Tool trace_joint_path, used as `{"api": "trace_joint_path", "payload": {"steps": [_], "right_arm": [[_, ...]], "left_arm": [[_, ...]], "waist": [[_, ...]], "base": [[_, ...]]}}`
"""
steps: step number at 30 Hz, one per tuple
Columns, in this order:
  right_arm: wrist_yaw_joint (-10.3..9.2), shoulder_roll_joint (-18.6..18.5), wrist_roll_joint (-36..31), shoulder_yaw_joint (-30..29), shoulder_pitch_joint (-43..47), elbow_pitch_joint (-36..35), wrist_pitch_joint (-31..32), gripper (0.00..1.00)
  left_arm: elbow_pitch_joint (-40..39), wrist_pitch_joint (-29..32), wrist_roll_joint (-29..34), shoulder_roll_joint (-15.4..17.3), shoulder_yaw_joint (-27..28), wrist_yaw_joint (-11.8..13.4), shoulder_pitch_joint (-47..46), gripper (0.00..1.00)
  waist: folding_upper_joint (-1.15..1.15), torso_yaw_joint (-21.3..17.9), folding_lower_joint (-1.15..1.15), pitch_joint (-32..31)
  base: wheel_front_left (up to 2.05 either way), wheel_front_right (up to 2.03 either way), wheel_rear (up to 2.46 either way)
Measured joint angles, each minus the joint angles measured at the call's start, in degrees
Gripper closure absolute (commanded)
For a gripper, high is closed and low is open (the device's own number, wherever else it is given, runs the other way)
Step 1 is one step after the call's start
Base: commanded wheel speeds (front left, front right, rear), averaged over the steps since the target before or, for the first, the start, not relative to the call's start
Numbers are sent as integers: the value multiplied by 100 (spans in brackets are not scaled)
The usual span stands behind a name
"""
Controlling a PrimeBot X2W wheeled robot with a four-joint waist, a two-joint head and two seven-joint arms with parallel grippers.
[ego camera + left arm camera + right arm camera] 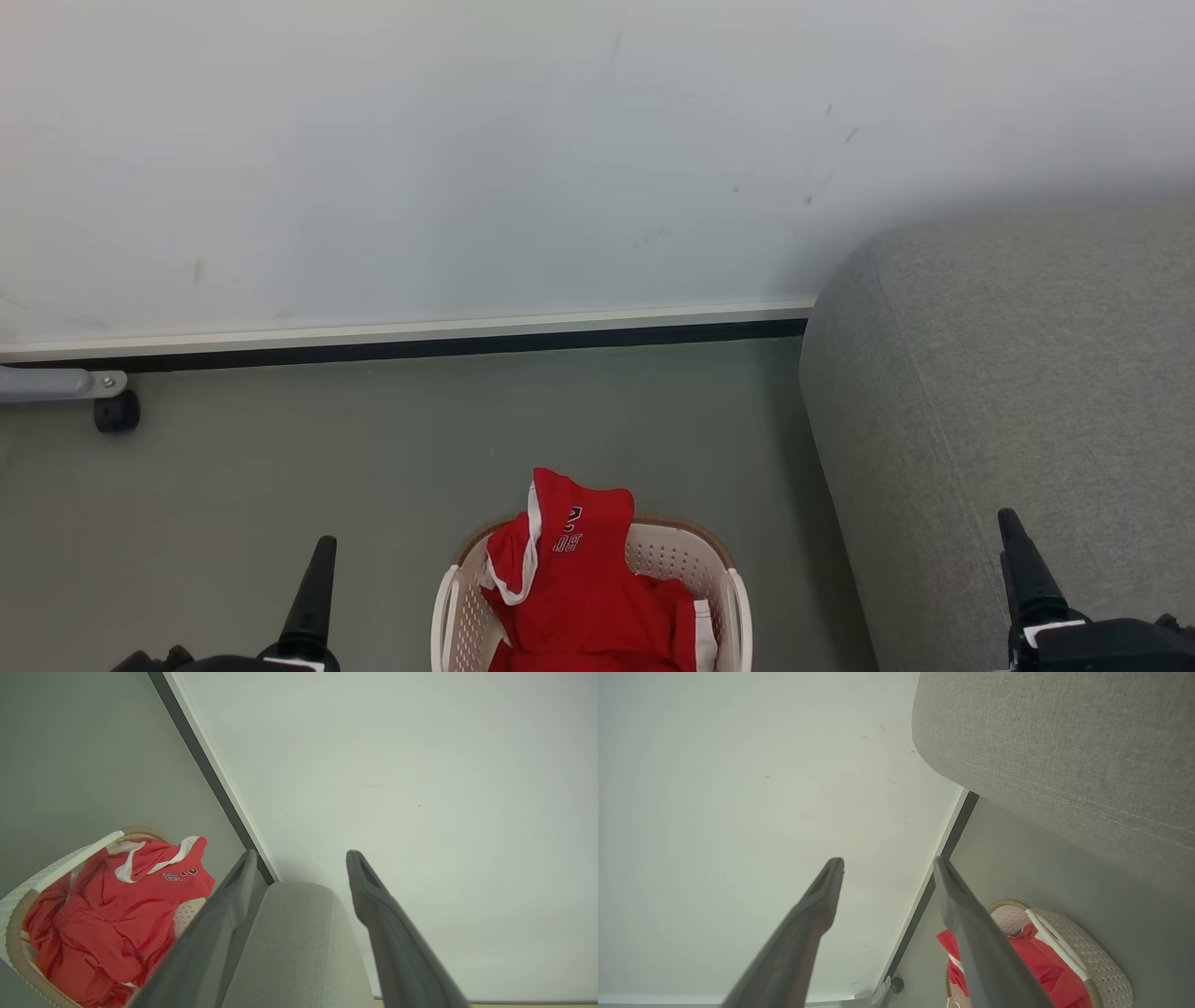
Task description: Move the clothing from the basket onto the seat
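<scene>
While red jerseys (579, 597) fill the laundry basket (672, 555) at bottom centre, left gripper (301, 858) and right gripper (887, 863) gape empty.

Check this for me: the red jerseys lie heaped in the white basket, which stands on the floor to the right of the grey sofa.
Wrong side: the head view shows the basket on the floor to the left of the sofa. The red jerseys do lie heaped in it.

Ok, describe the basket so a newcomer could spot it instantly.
Start at the big grey sofa at the head view's right. On the floor left of it stands a cream perforated basket, brown-rimmed. It alone holds red jerseys.
</scene>
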Motion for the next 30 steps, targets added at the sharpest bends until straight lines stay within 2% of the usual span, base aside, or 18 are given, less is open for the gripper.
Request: {"api": "trace_joint_path", "payload": {"steps": [12, 30], "right_arm": [[-194, -189, -1179, 369, 20, -152, -160, 0], [-450, -332, -2603, 758, 209, -372, -410, 0]], "left_arm": [[-54, -179, 906, 3, -208, 241, 12, 0], [-169, -421, 2243, -4, -408, 432, 135, 0]], "waist": [[0, 23, 0, -23], [0, 18, 0, -29]], "base": [[0, 0, 0], [0, 0, 0]]}}
